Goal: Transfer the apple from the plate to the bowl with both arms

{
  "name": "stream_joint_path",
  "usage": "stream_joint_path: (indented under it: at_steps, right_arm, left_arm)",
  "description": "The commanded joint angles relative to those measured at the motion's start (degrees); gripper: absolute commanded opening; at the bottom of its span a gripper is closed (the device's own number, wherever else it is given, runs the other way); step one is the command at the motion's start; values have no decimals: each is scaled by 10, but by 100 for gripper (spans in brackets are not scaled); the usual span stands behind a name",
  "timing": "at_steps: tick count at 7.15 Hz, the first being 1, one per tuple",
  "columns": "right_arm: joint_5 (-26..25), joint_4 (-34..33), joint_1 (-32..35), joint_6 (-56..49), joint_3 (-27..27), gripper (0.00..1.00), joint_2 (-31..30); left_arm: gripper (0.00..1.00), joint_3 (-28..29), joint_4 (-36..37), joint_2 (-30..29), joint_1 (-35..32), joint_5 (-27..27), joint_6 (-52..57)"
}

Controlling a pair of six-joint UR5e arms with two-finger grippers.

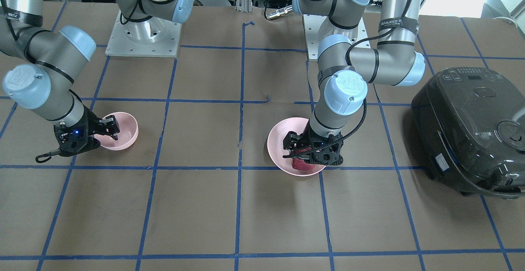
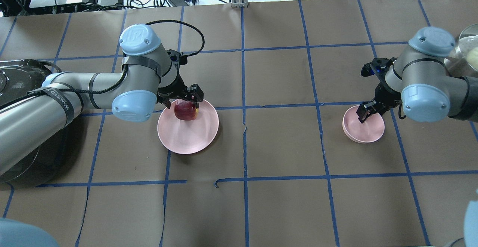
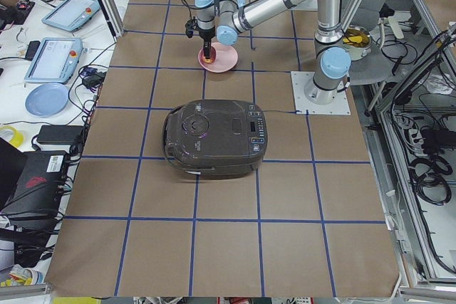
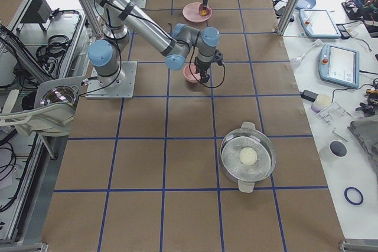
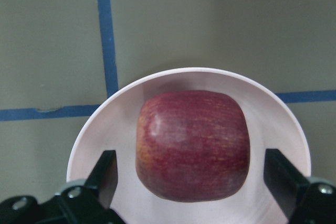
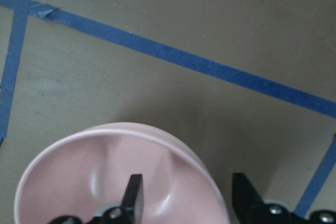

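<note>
The dark red apple (image 2: 185, 111) sits on the wide pink plate (image 2: 188, 140), toward the rim nearest my left arm. My left gripper (image 2: 183, 104) is open and lowered around the apple. In the left wrist view the apple (image 5: 191, 145) lies between the fingers (image 5: 105, 174) with a gap on each side, over the plate (image 5: 118, 111). The small pink bowl (image 2: 369, 132) stands empty on the right. My right gripper (image 2: 368, 111) is open and straddles its rim. In the right wrist view one finger (image 6: 134, 192) is inside the bowl (image 6: 73, 166) and one is outside.
A black rice cooker (image 1: 471, 131) stands beside the plate (image 1: 279, 140), next to my left arm. A steel pot with a pale ball in it (image 4: 248, 157) stands on the right side of the table. Blue tape lines grid the brown table.
</note>
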Motion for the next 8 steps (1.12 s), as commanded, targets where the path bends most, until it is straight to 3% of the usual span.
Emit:
stream_joint_path:
  at_steps: [1, 3, 4, 7, 8]
  right_arm:
    - [-3, 8, 0, 3, 1, 0, 0]
    - [2, 36, 9, 70, -24, 0, -10]
    - [17, 78, 24, 130, -53, 0, -16]
    - [62, 78, 146, 233, -69, 0, -13]
    - [81, 76, 170, 236, -61, 0, -7]
  left_arm:
    - [100, -3, 4, -10, 0, -1, -2]
    - [100, -3, 5, -13, 0, -4, 2]
    - [91, -3, 19, -15, 0, -4, 4]
    - [15, -3, 19, -15, 0, -6, -1]
    - [9, 1, 14, -4, 0, -4, -2]
